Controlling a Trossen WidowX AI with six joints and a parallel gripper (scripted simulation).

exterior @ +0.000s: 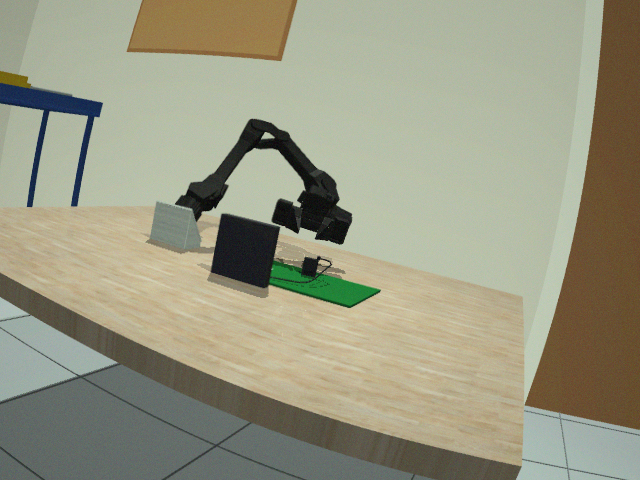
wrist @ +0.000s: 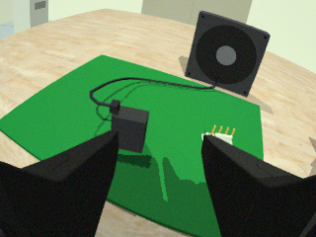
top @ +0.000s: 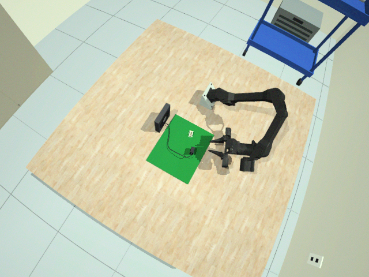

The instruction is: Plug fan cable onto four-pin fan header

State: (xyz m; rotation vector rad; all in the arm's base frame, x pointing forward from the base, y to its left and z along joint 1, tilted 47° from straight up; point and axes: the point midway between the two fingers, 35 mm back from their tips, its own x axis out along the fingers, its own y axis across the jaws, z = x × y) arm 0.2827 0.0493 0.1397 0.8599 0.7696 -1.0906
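Note:
The black plug (top: 192,150) (exterior: 309,266) (wrist: 129,128) is a small block on the green board (top: 179,167) (exterior: 351,294) (wrist: 59,109), off to one side of the white four-pin header (top: 191,133) (wrist: 224,138). The header's pins are bare in the wrist view; the fan hides it in the exterior view. The cable (top: 168,139) (wrist: 148,80) curves from the plug to the black fan (top: 162,118) (exterior: 245,250) (wrist: 226,55). My gripper (top: 209,146) (exterior: 308,235) (wrist: 161,141) is open and empty, above and back from the plug, near the board's edge.
The fan stands upright beside the board's far edge. The pale arm mount (top: 207,100) (exterior: 174,224) stands on the wooden table (top: 104,179) (exterior: 289,341). A blue cart (top: 281,49) stands on the floor beyond the table.

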